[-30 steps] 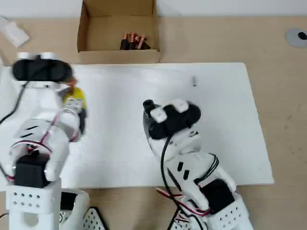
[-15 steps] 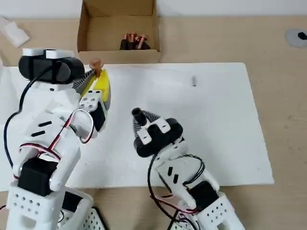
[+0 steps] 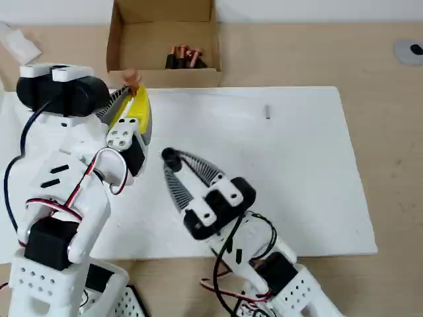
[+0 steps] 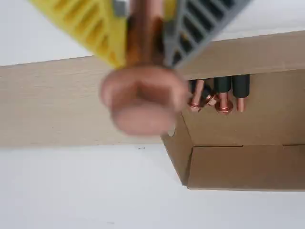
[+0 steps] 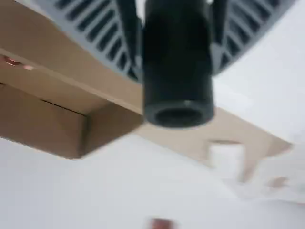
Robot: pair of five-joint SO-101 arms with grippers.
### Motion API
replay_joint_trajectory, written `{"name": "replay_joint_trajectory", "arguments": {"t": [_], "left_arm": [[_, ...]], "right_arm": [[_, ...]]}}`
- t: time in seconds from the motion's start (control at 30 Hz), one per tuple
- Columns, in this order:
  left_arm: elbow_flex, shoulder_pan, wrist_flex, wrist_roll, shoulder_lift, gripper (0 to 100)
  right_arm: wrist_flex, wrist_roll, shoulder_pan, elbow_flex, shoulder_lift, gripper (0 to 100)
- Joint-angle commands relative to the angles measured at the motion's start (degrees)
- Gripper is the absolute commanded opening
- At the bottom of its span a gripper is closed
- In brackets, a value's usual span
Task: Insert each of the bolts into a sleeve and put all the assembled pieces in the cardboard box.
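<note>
The wooden surface [image 3: 386, 119] is mostly covered by a white sheet [image 3: 297, 172], and both arms stand at its near edge. The left arm [image 3: 66, 178] rises tall on one side and the right arm [image 3: 258, 244] leans in low toward the middle. At the far edge of the sheet sits the open cardboard box [image 3: 116, 46], with nothing between it and the arms. The left gripper [image 3: 133, 91] has one yellow finger and one grey finger. They are closed tight on a copper bolt [image 3: 131, 79], held up just beside the front left corner of the box. In the left wrist view the gripper [image 4: 145, 33] pinches the bolt's shank, and the bolt's broad round head [image 4: 143, 98] sticks out past the fingertips, with the box [image 4: 238, 164] behind it. The right gripper [image 3: 173, 164] is over the white sheet, well apart from the box and near the left one without touching it. Its ribbed grey fingers are clamped around a short black sleeve [image 3: 170, 157]. In the right wrist view the gripper [image 5: 176, 24] holds the sleeve [image 5: 177, 81] near one end, and the hollow open end pokes out beyond the tips. A cluster of assembled pieces [image 3: 184, 57] lies against the front wall inside the box, black sleeves with copper heads showing [image 4: 220, 98].
</note>
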Motion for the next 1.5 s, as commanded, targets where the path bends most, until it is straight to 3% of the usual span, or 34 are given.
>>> {"name": "replay_joint_trajectory", "arguments": {"t": [0.0,0.17,0.53,0.9,1.1,1.3,1.47], "left_arm": [[-3.52,0.62,-1.67,2.81,-1.01,1],[-2.55,0.53,-1.49,9.23,-1.19,1],[9.58,0.44,0.00,9.23,-16.22,1],[2.99,1.05,11.96,9.49,-17.19,1],[2.81,1.14,12.57,9.67,-17.27,1],[1.67,6.24,15.74,9.41,-17.27,1],[0.97,6.33,15.91,9.23,-17.27,1]], "right_arm": [[-2.02,-0.70,-4.44,-0.13,-8.66,0.9],[-1.93,-0.70,-8.22,-0.13,-8.66,0.9],[-1.76,-0.70,-7.69,-0.13,-8.57,0.9],[1.41,-0.70,-6.99,-0.13,-8.57,0.9],[1.41,-0.70,-6.99,-0.13,-8.57,0.9],[1.41,-0.97,-3.12,-0.13,-8.57,0.9],[1.41,-5.27,-1.45,-0.22,-8.57,0.9]]}}
